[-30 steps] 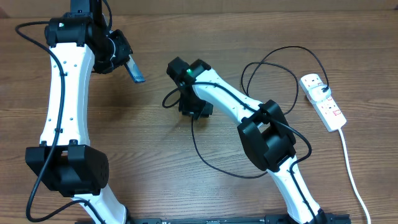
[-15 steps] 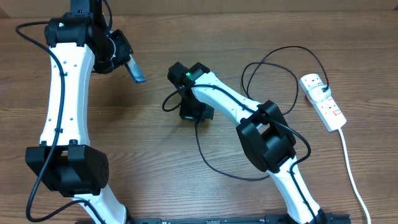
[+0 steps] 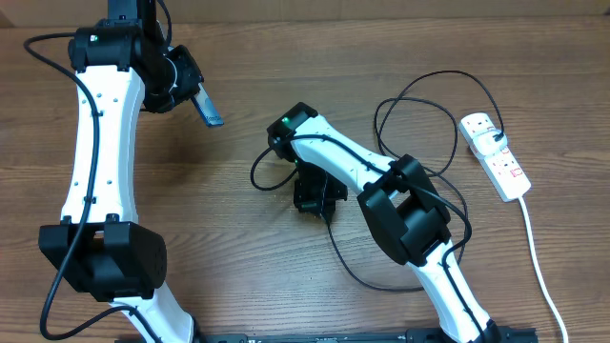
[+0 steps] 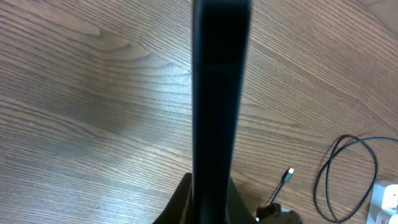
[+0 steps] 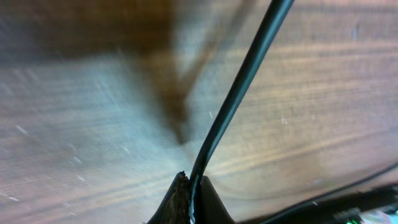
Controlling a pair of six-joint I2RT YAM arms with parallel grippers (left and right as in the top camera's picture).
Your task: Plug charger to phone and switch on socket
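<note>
Now the right gripper [image 5: 190,190] pinches the charger cable [image 5: 239,87] over the middle of the bench [image 3: 238,267], plug tip [image 4: 288,176] free, while the left gripper [image 3: 191,93] clamps the phone [image 3: 207,108] aloft, far left. Next, likely: let go of the cable, away from the phone; the socket [image 3: 498,160] waits.

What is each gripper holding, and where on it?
The phone, by one end, in the left gripper; the charger cable, short of its tip, in the right gripper.

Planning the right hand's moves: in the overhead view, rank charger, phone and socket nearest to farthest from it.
1. Charger, gripped in the right hand.
2. Phone, upper left, in the left hand.
3. Socket, far right.
</note>
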